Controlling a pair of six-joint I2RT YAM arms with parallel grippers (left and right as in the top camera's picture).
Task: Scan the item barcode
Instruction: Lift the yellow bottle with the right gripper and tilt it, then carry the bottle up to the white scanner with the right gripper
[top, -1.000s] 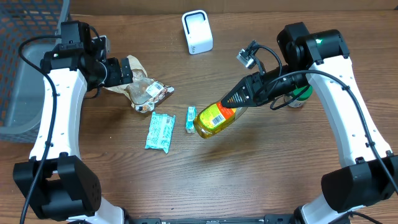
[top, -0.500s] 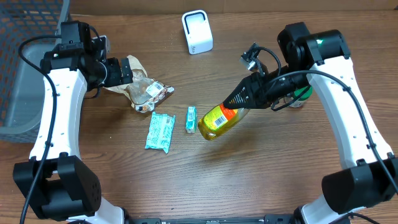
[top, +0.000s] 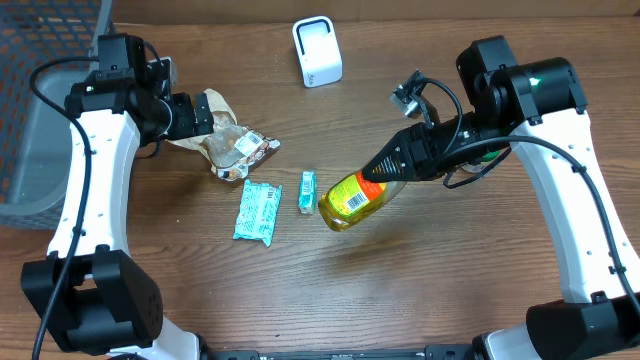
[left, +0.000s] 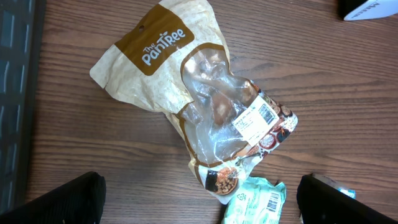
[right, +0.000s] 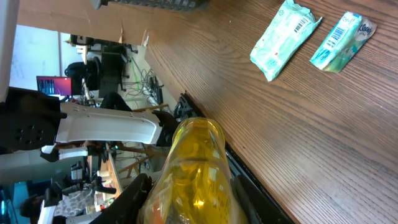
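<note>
The right gripper (top: 386, 171), partly closed, clamps the neck end of a yellow bottle (top: 355, 197) held tilted above the tabletop (top: 450, 290) at frame centre, its barcode label facing up. The white scanner (top: 317, 52) stands well apart at the upper middle. At upper left, the left gripper (top: 205, 117) is spread wide open, holding nothing, over a snack bag (top: 236, 146).

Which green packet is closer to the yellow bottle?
The small narrow packet, right beside the bottle; the bigger packet lies farther away, beyond it.
</note>
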